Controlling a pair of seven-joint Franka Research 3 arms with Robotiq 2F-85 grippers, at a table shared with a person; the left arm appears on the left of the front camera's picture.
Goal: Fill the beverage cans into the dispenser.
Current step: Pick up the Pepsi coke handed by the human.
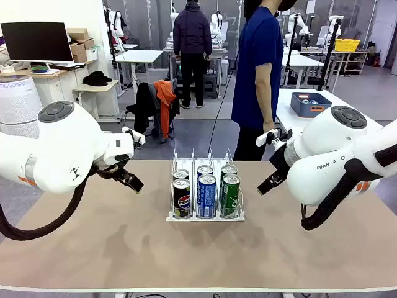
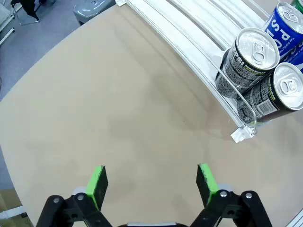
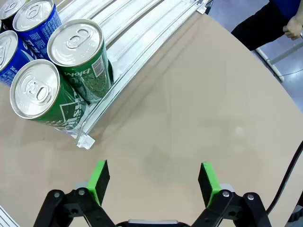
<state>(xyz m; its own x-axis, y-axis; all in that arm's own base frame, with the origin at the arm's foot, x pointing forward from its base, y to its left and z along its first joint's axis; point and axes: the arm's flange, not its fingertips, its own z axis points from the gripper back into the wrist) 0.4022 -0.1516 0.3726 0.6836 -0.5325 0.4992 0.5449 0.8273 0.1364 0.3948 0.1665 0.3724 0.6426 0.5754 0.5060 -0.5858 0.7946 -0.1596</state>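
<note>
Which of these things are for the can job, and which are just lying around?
For the job: black cans, blue cans, green cans, all standing in the clear dispenser.

Just lying about: blue-grey bin, black hat, monitor, orange jacket.

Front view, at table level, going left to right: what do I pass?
Open left gripper → black cans → blue cans → green cans, all standing in the dispenser → open right gripper.

Front view across table (image 1: 93, 248), wrist views down, near (sharing dispenser (image 1: 205, 218))
</note>
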